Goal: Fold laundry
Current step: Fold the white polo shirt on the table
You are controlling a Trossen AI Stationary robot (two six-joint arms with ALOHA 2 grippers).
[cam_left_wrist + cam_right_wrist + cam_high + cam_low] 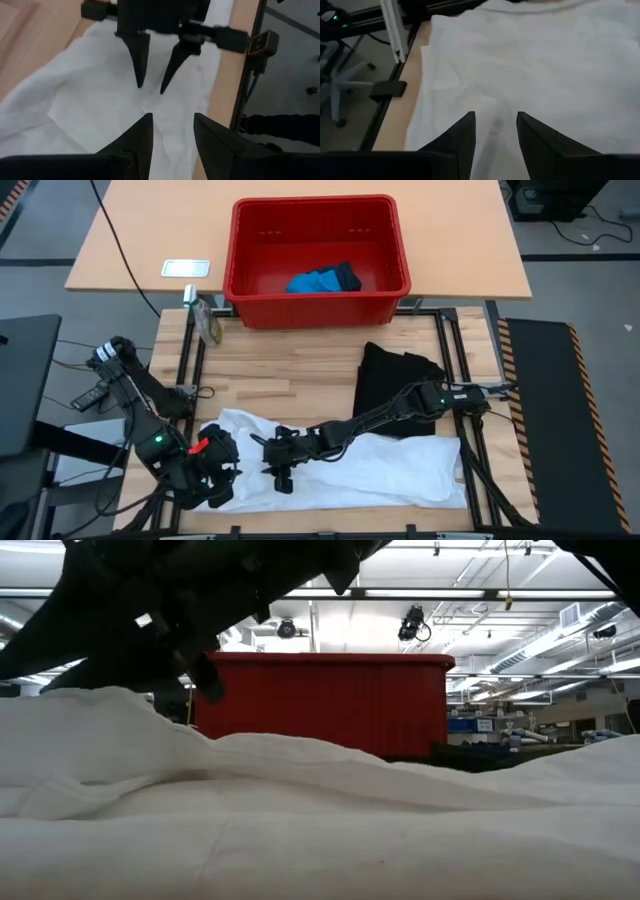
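1. Hovering both sets of jaws over the white garment (350, 465), which is lying spread along the near edge of the counter (290, 370), long axis running left to right.
2. My left gripper (222, 470) is sitting over the garment's left end; my right gripper (280, 460) is reaching across from the right side and hanging just beside it, tips facing each other.
3. Left wrist view is showing my left jaws parted, nothing between them, cloth directly below, with the right gripper's two fingers pointing back at me from just across the fabric.
4. Right wrist view is showing my right jaws released too, white fabric under them and the garment's left edge near the counter rail.
5. Key relation: the cloth is lying straight down from both sets of jaws, not off to a side. Both are crowding the same left end, so the right end is sitting well apart from either.
6. Judging the left arm nearer to the left corner; the right arm is already stretched far over.
7. The black shirt (395, 385) is bunched at the right rear of the counter, touching the white garment's far edge.
8. The blue piece (320, 280) is lying in the red basket (318, 308), beyond the counter.
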